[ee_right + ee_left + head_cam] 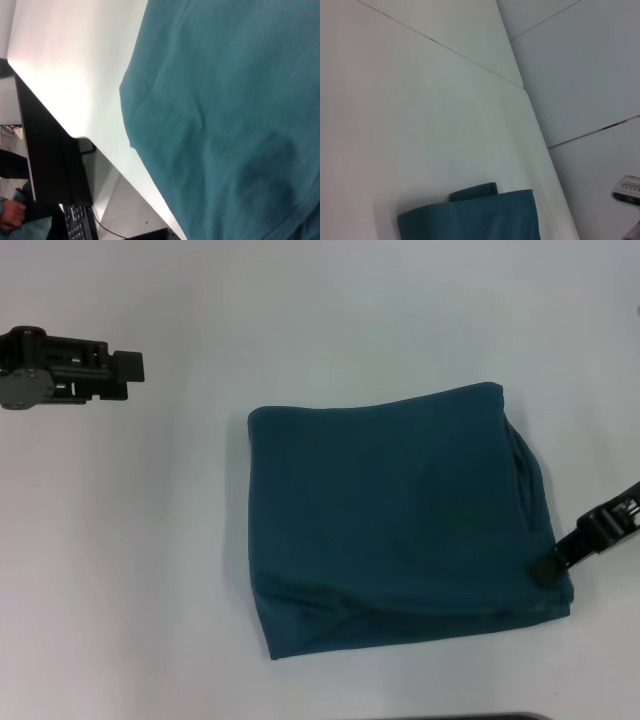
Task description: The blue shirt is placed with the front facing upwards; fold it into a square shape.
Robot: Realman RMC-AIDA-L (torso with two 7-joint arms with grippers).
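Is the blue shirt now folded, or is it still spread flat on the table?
Folded. The blue shirt lies as a compact, roughly square bundle with stacked layers along its right edge; no sleeves or lettering show.

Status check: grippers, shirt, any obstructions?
Left gripper parked far left, off the cloth. Right gripper at the blue shirt's near right corner, jaws' state unclear. Shirt folded into a rough square on the table. Nothing in the way.
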